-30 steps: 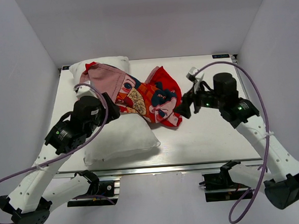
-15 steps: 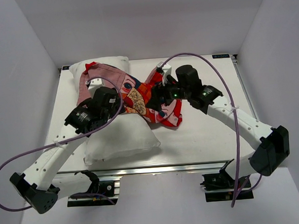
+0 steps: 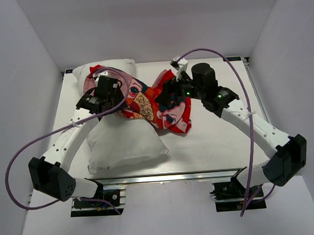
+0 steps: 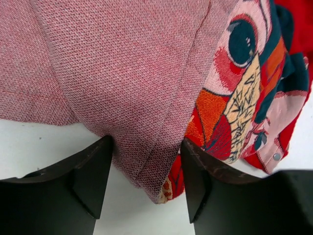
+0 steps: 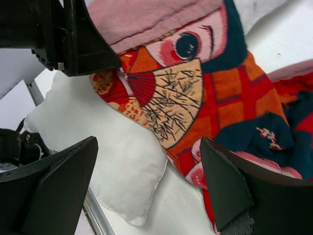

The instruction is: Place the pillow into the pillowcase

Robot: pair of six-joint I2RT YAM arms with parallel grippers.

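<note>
The pillow (image 3: 126, 143) lies on the tabletop (image 3: 217, 140), with the pillowcase (image 3: 156, 104) bunched across its far part. The left end effector (image 4: 146, 147) stands open around a pink fold. The right end effector (image 5: 146, 147) is wide open and holds nothing.

The pillowcase (image 4: 122, 73) is thin cloth with a bumpy woven look, dull pink on its back and bright and printed on its front. The pillow (image 3: 126, 143) is soft, plain white cloth. The table (image 3: 222, 137) is smooth and white, and the fingers (image 4: 83, 181) of the left gripper (image 4: 146, 143) look like hard, dull black plastic.
</note>
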